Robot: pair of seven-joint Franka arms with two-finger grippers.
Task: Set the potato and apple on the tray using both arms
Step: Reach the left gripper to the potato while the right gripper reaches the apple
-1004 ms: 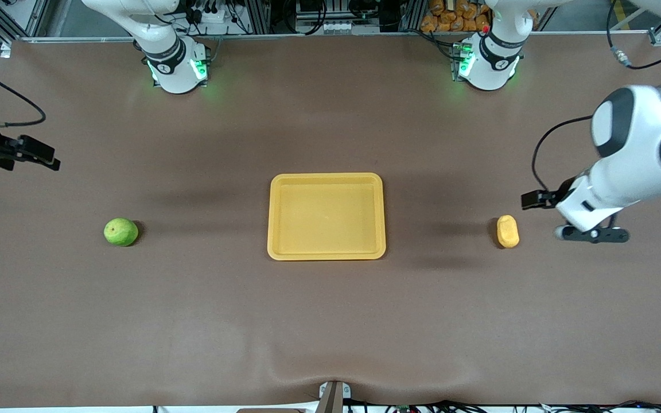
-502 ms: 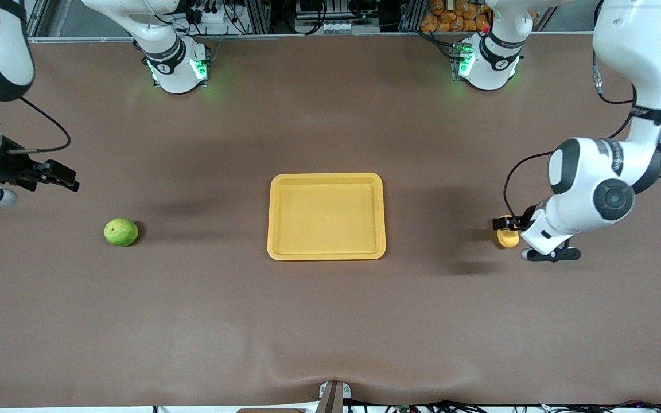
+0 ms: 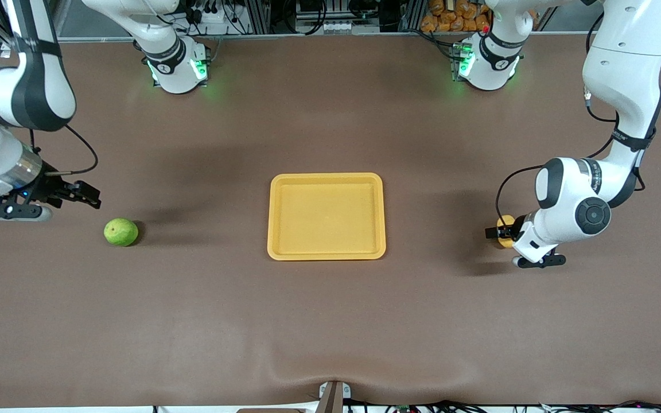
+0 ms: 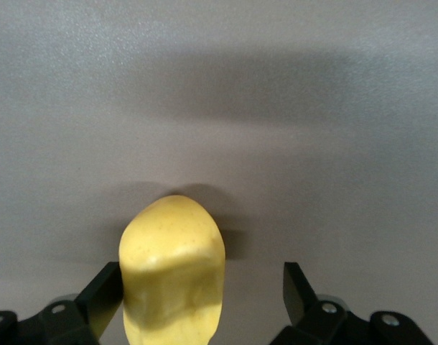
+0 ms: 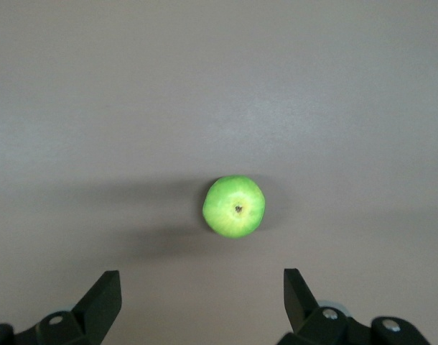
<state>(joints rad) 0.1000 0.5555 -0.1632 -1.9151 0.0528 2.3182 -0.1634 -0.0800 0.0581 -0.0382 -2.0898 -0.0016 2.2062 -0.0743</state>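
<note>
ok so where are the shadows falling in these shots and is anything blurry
Front view: soft shadow beside the apple, toward the tray. Left wrist view: the potato fills the foreground slightly soft, shadow band across the table. Right wrist view: apple sharp, faint shadow beside it.

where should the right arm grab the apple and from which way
Across its round middle, coming straight down from above. The apple sits alone on the table, stem dimple up, nothing beside it. The right tool is open, wider than the fruit, but not yet over it.
</note>
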